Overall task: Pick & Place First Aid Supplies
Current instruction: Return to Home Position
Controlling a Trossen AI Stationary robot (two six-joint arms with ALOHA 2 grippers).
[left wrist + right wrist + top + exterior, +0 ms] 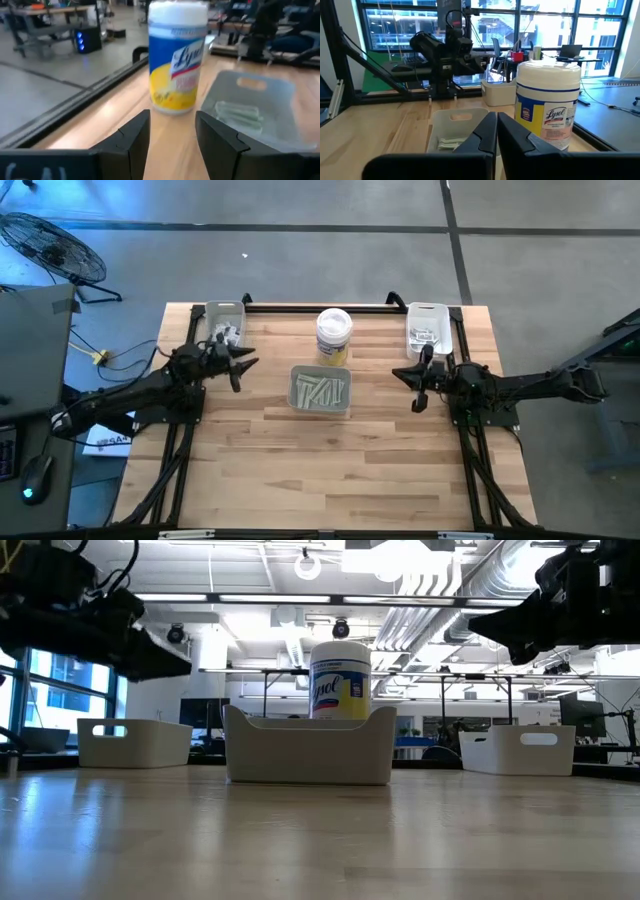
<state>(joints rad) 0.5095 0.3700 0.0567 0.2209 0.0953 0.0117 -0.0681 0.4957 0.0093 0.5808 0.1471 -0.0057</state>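
Wood-topped table (pixel 330 470), with three trays and one tub on its far half. Sorting judged finished or close to it: no loose packets visible on the bare wood.

Long pale strips (pixel 320 392) heaped in the grey middle tray (pixel 321 413), just on the near side of the tall white tub (pixel 334 337). Small white squares (pixel 228 333) in the grey tray (pixel 225 306) at the far-left corner. More printed packets (pixel 424 335) in the white tray (pixel 430 306) at the far-right corner.

Left gripper (pixel 172 120): raised off the wood just beside the far-left tray, on its centre side. Released, fingers apart, nothing between them, aimed toward the tub. Right gripper (pixel 497 120): raised near the near end of the far-right tray. Clenched on nothing, fingers almost touching, facing the tub and middle tray.

Probable hazards while pulling back to rest:
- Clipping a tray rim with a low or sideways swing, given how close each gripper hangs to its corner tray. Could shove that tray toward the far edge or flick light paper packets out.
- Catching the tub with the spread left fingers if swung forward rather than back. Tall and narrow, so probably easy to topple, perhaps onto the strips.
- Safer, by this reading: lifting first, then retreating away from the trays.
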